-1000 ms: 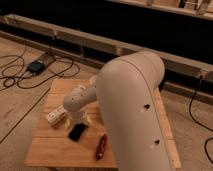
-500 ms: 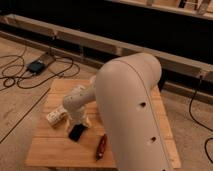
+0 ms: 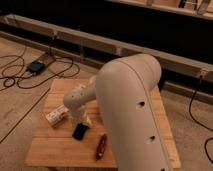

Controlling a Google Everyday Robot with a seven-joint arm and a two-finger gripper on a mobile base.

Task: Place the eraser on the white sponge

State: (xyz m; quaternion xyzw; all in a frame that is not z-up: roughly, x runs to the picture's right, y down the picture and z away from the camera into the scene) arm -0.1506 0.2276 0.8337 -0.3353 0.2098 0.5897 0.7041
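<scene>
The eraser (image 3: 80, 133), a flat black slab, lies on the wooden table (image 3: 55, 148) near its middle. My gripper (image 3: 80, 125) comes down from the white arm onto the eraser's upper end and is closing on it. The white sponge (image 3: 88, 119) is out of sight, apparently hidden by the arm. My big white arm (image 3: 130, 110) covers the table's right half.
A white bottle with a label (image 3: 56, 115) lies at the left of the table. A dark red elongated object (image 3: 101, 146) lies near the front edge. Black cables and a small box (image 3: 36, 66) sit on the floor at the left.
The gripper is closing at the eraser. The arm and the other objects have barely moved.
</scene>
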